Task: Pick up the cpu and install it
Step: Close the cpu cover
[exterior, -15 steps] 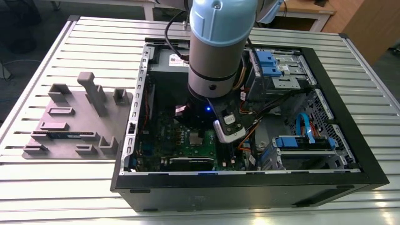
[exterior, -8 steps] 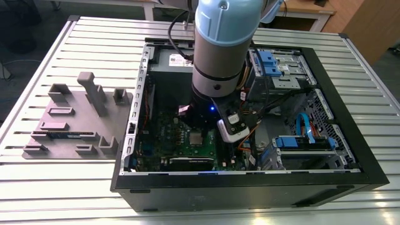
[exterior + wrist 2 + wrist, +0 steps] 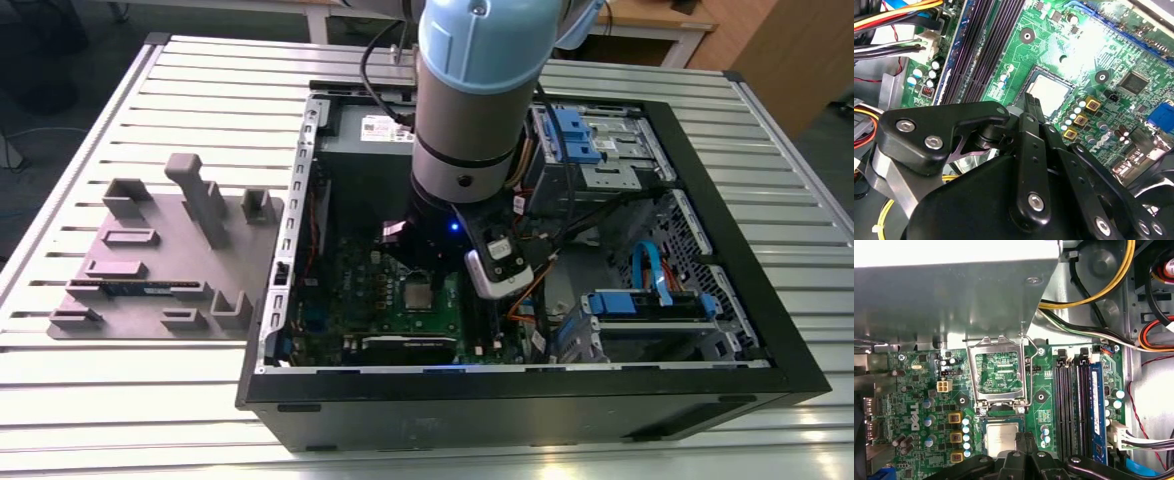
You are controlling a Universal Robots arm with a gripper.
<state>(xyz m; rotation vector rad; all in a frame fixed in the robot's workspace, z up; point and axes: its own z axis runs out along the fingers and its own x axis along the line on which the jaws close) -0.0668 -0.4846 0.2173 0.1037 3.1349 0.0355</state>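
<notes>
— Where is the cpu?
— In the socket, just by the fingers, which are together. Seating step, I think; the frame is not yet closed, so gentleness matters.

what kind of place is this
Probably a robotics lab or test bench for PC assembly: an open computer case sits on a slatted metal table, a grey parts fixture beside it, and a robot arm reaches into the case.

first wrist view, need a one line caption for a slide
The cpu lies flat on the green motherboard beside the opened load frame, with the gripper at its edge.
</notes>
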